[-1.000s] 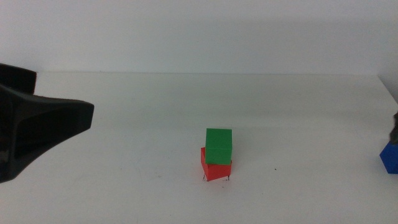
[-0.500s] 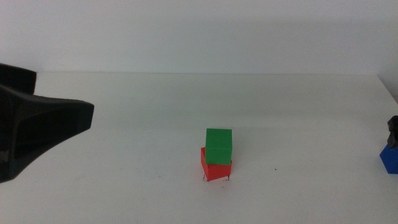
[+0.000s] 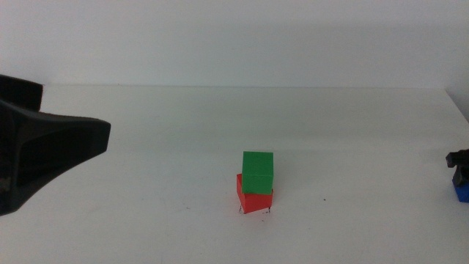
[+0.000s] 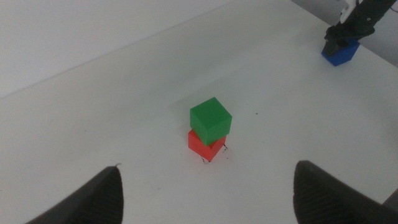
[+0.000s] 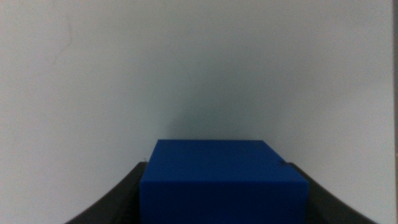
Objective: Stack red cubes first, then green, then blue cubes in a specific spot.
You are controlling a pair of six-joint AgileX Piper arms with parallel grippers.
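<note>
The green cube (image 3: 257, 171) sits on the red cube (image 3: 251, 201), slightly turned, on the spot marked by two black ticks (image 3: 241, 211). The stack also shows in the left wrist view, green cube (image 4: 210, 118) over red cube (image 4: 205, 148). The blue cube (image 3: 462, 193) lies on the table at the far right edge. My right gripper (image 3: 462, 178) is low over it, closed on it, a jaw on either side of the blue cube (image 5: 222, 180). My left gripper (image 4: 205, 186) is open and empty, held to the left of the stack (image 3: 69, 139).
A lone black speck (image 3: 325, 199) lies right of the stack. The white table's far edge (image 3: 234, 86) meets a plain wall. The table's right edge runs close beside the blue cube (image 4: 341, 56).
My right gripper has come down over the blue cube, covering more of it. The stack and the left arm have not moved.
</note>
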